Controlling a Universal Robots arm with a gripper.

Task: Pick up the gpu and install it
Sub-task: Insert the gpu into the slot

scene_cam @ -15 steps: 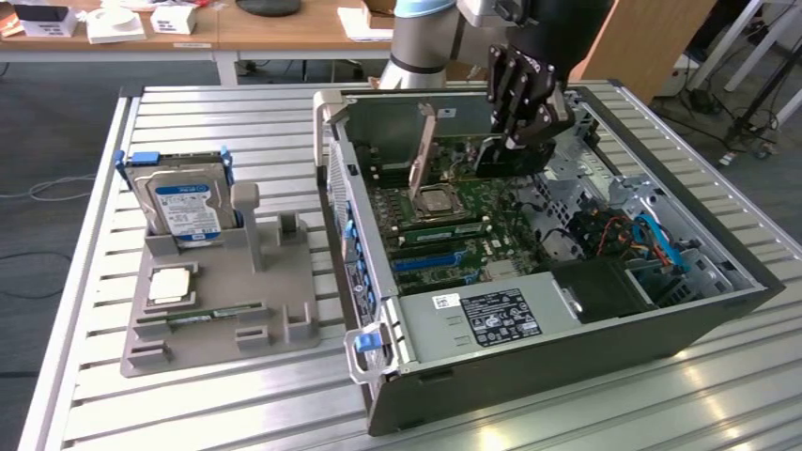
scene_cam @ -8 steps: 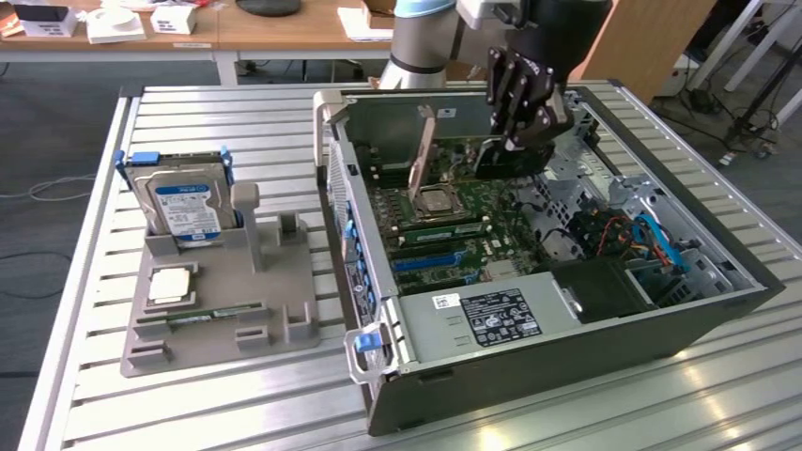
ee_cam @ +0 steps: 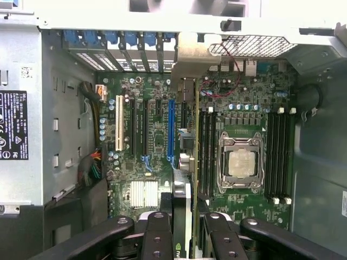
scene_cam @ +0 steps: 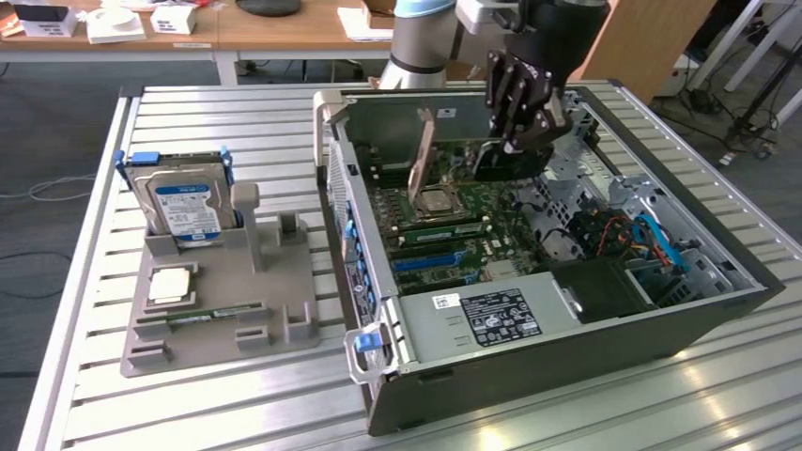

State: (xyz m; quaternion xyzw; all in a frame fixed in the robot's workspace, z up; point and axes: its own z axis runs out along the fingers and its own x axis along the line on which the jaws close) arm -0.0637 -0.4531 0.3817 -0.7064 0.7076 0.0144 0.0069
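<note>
On a slatted metal table (scene_cam: 213, 122), the gpu (ee_cam: 182, 187) hung on edge above the motherboard (ee_cam: 157, 146), pinched across its thin faces by the gripper's (ee_cam: 184, 234) jaws, seemingly so its connector faced the slots, inside the open computer case (scene_cam: 551, 366).

Robotics laboratory, computer-assembly station. Evidence: Universal Robots arm (scene_cam: 420, 38) at a slatted aluminium worktable (scene_cam: 188, 413); opened desktop tower case (scene_cam: 564, 366); grey parts fixture (scene_cam: 213, 310) holding a hard drive (scene_cam: 186, 205); wooden desks (scene_cam: 276, 33) with boxes behind; wheeled equipment stands (scene_cam: 752, 103).
</note>
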